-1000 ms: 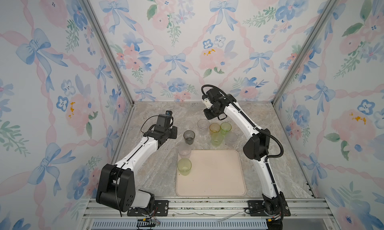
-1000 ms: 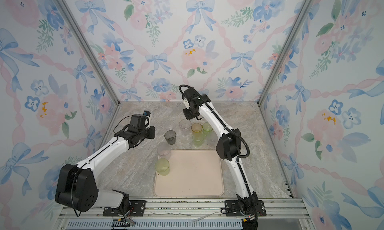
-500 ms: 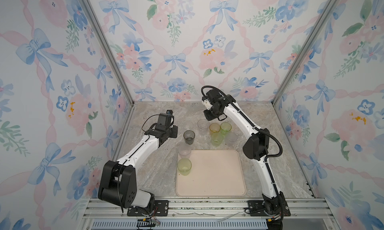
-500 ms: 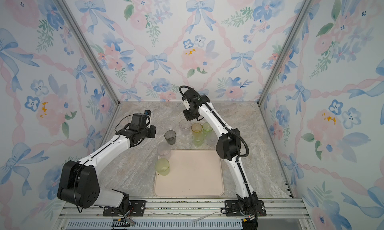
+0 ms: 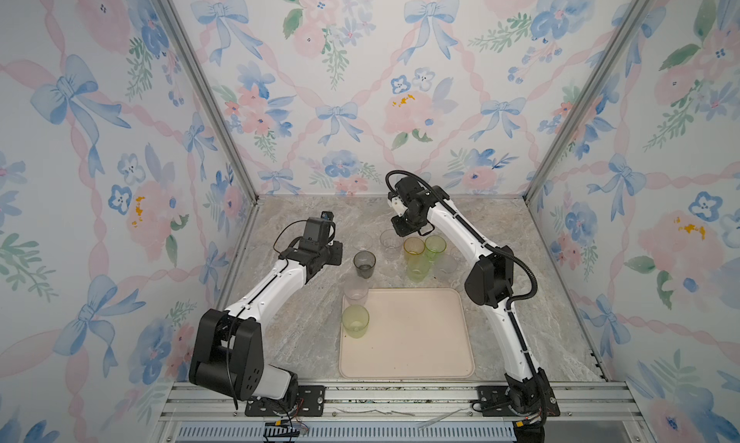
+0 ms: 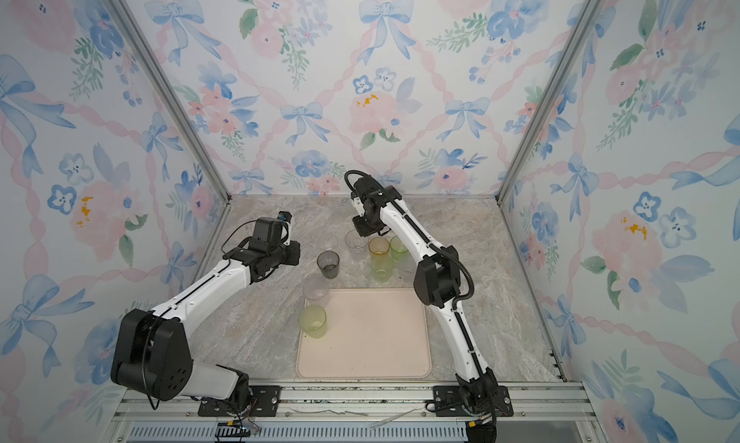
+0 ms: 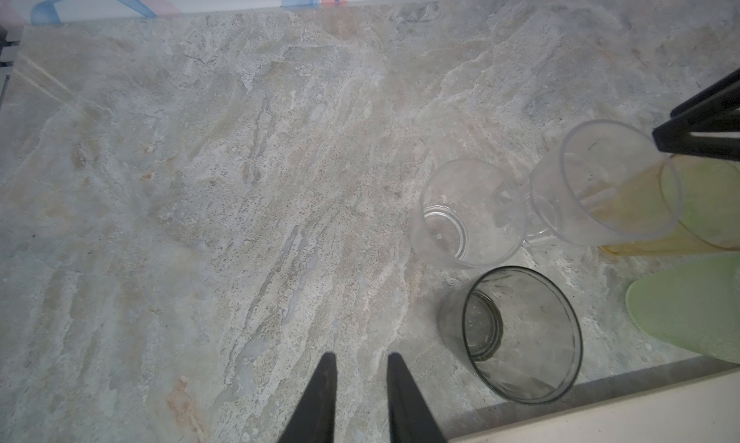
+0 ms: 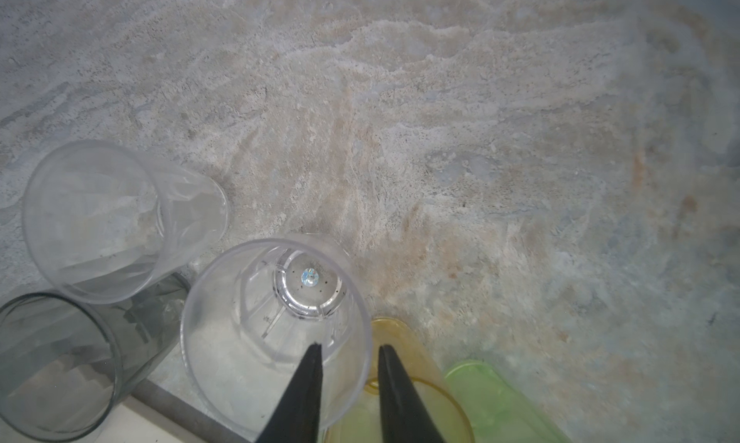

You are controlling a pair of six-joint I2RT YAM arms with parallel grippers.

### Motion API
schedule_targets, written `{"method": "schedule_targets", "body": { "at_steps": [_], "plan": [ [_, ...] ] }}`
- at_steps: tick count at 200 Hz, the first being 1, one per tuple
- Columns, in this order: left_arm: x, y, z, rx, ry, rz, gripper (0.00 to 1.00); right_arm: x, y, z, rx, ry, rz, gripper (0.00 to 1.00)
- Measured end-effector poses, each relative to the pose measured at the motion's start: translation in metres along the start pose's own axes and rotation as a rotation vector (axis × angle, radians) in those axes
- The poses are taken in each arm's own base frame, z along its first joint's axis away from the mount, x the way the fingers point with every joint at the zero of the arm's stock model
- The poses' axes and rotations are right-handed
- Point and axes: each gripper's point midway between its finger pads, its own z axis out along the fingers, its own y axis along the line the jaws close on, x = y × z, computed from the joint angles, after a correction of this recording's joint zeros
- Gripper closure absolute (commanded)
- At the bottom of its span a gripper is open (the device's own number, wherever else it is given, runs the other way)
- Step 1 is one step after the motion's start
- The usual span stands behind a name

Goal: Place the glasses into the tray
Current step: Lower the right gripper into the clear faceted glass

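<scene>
- The tray [image 5: 420, 341] lies flat on the marble table [image 5: 304, 341], at 6 o'clock from the table's middle and close to the front rail.
- A pale green glass [image 5: 355, 321] stands upright inside the tray, against its 9 o'clock rim.
- A frosted glass [image 5: 355, 290] stands at the tray's 11 o'clock corner. I cannot tell whether it is inside the rim.
- The smoky grey glass [image 5: 364, 264] stands on the table at 12 o'clock of that corner, with a faint clear glass [image 5: 362, 242] just beyond it.
- Off the tray at its 12 o'clock, four glasses cluster close together: an amber glass [image 5: 413, 248], a bright green glass [image 5: 435, 245], a lime glass [image 5: 418, 269] and a cloudy glass [image 5: 445, 265].
- The right gripper [image 8: 349, 345] hangs over a clear tumbler [image 8: 276, 325] at 9 o'clock of the amber glass. Its jaws are slightly apart, both fingertips still above the rim, and the rim is not pinched.
- The left gripper [image 7: 361, 356] hovers over marble at 9 o'clock of the smoky grey glass. Its jaws are narrowly parted and hold nothing.
</scene>
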Motion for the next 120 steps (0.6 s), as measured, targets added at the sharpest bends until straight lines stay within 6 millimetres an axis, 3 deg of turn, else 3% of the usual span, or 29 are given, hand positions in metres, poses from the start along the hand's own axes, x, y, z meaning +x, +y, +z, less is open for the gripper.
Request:
{"method": "schedule_targets", "body": {
  "at_steps": [70,120],
  "plan": [
    [0.0,0.0,0.0,0.0,0.001,0.0,0.74,0.002,0.0,0.006,0.0,0.011,0.001,0.72],
    [0.003,0.0,0.004,-0.002,0.014,0.001,0.75,0.009,-0.003,0.024,-0.002,0.042,0.006,0.73]
  ]
}}
